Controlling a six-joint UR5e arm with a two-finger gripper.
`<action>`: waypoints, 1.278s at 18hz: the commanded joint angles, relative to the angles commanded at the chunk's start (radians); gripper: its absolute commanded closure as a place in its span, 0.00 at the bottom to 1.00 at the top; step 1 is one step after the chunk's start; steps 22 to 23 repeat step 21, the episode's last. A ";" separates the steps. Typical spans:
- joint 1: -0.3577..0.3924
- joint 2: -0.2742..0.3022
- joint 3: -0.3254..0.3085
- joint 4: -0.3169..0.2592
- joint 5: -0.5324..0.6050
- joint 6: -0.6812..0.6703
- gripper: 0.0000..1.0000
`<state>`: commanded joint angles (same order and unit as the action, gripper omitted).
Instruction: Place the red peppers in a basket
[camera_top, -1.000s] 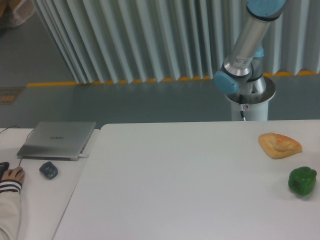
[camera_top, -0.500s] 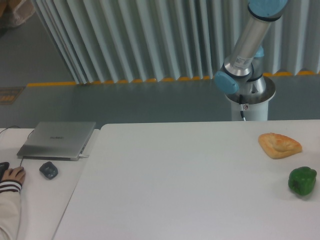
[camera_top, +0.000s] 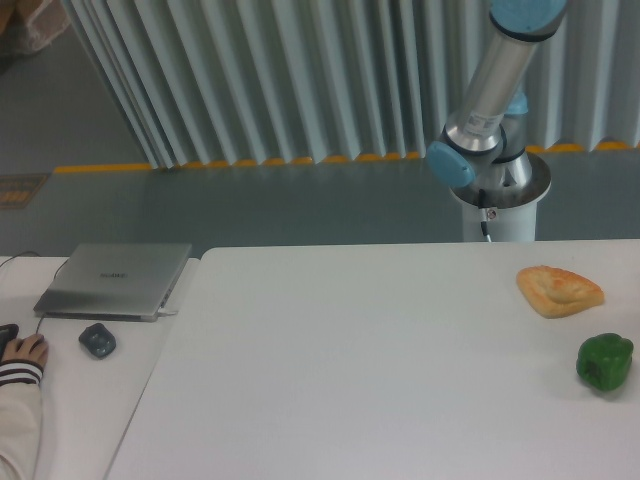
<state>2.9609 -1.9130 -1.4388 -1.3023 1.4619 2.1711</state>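
No red pepper and no basket show in the camera view. Only the lower part of my arm (camera_top: 490, 90) is visible, rising from its base (camera_top: 497, 195) behind the white table (camera_top: 380, 360) and leaving the frame at the top. My gripper is out of view. A green pepper (camera_top: 605, 361) sits near the table's right edge.
A piece of flat bread (camera_top: 558, 290) lies at the right, behind the green pepper. On a separate table at the left are a closed laptop (camera_top: 115, 279), a dark mouse (camera_top: 97, 340) and a person's hand (camera_top: 22, 352).
The upper arm segment has shifted slightly to the left at the top of the frame. Nothing on the table has moved.
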 joint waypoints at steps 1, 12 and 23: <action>-0.037 0.015 -0.014 0.006 0.014 -0.052 0.00; -0.241 0.103 -0.098 -0.017 0.034 -0.293 0.00; -0.329 0.141 -0.146 -0.017 0.038 -0.408 0.00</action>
